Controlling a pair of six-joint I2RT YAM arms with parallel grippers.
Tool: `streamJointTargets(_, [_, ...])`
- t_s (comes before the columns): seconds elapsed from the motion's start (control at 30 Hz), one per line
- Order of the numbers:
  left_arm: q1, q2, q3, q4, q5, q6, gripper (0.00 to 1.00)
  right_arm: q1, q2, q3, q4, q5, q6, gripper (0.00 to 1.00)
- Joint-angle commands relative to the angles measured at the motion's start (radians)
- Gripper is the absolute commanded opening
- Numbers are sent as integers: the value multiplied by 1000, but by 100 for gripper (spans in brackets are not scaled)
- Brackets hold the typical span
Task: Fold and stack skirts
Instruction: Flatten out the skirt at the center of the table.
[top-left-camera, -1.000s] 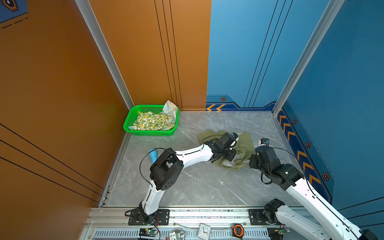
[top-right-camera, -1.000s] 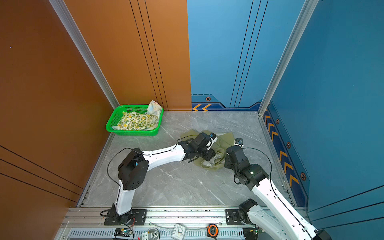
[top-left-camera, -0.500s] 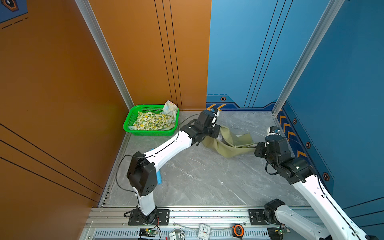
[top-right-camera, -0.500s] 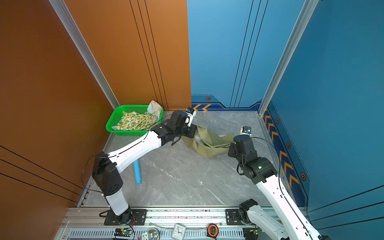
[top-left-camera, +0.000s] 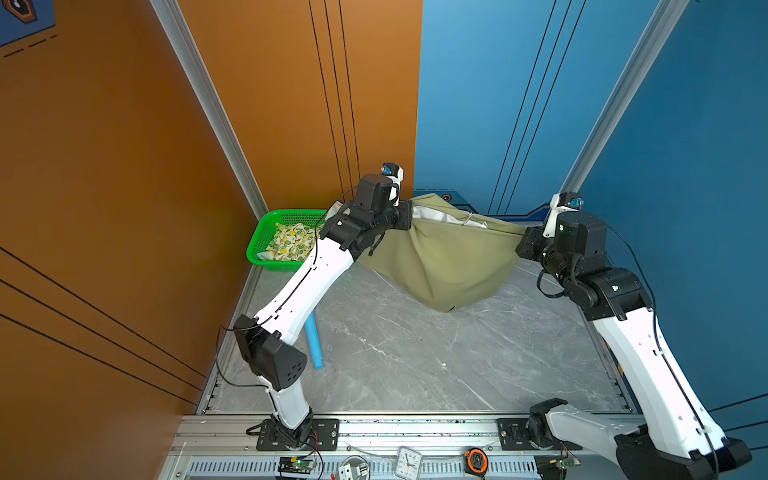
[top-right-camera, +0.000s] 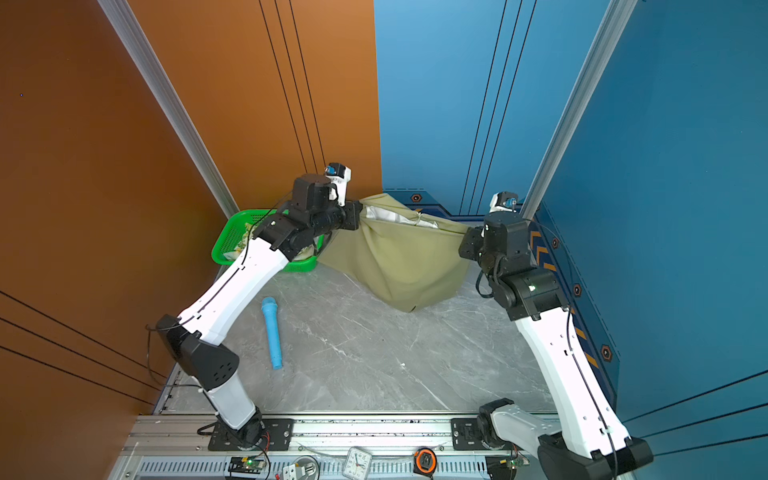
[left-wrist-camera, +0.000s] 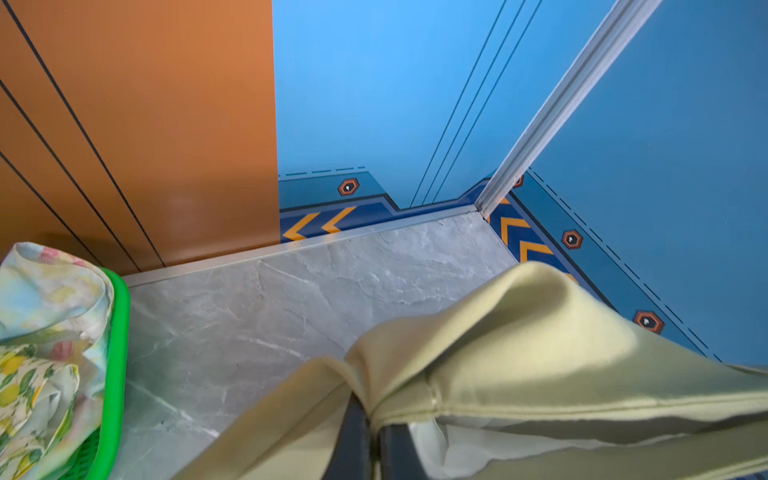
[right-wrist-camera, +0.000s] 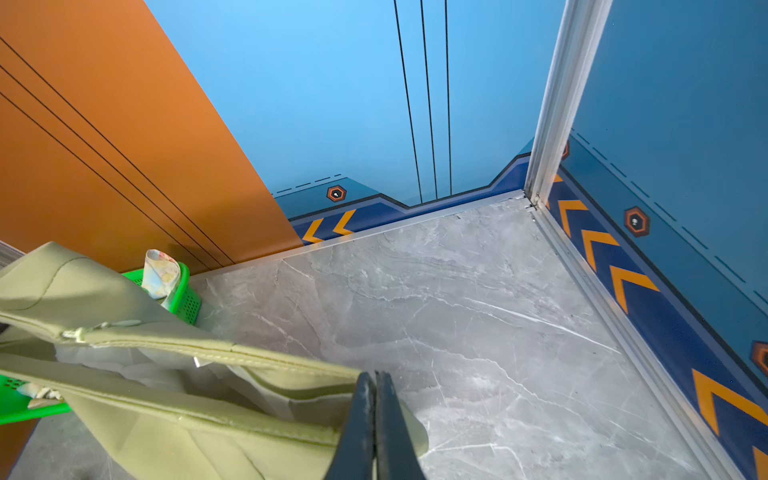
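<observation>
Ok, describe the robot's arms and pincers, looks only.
Both arms match: the left arm and right arm have smooth white link shells, boxy black joints and thin black cables looping outside. Each wrist carries a small white camera mount. The left pincer and right pincer are slim, flat black blades.

This looks like a robot test lab. Two white and black robot arms (top-left-camera: 307, 286) are bolted to a silver metal rail (top-left-camera: 415, 430), between a flat orange wall (top-left-camera: 104, 166) and a flat blue wall (top-left-camera: 685, 124).

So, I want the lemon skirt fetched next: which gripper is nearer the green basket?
Left. The left gripper, shut on the olive skirt, hangs just beside the green basket; the right gripper holds the skirt's other end, well away from the basket.
</observation>
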Motion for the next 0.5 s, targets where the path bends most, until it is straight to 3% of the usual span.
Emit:
streamJointTargets(0.0, [53, 120, 210, -111, 1, -22, 0, -63, 99, 127, 68, -43, -28, 0])
streamJointTargets(0.13, [69, 269, 508, -211, 47, -35, 0, -95, 221, 336, 67, -84, -42, 0])
streamJointTargets(0.23, [72, 289, 572, -229, 64, -38, 0, -99, 246, 418, 43, -92, -55, 0])
streamJointTargets(0.37, [54, 202, 415, -228, 58, -29, 2, -86, 171, 320, 33, -94, -63, 0])
streamJointTargets(0.47, [16, 62, 97, -162, 7, -33, 6, -56, 39, 84, 49, -74, -56, 0])
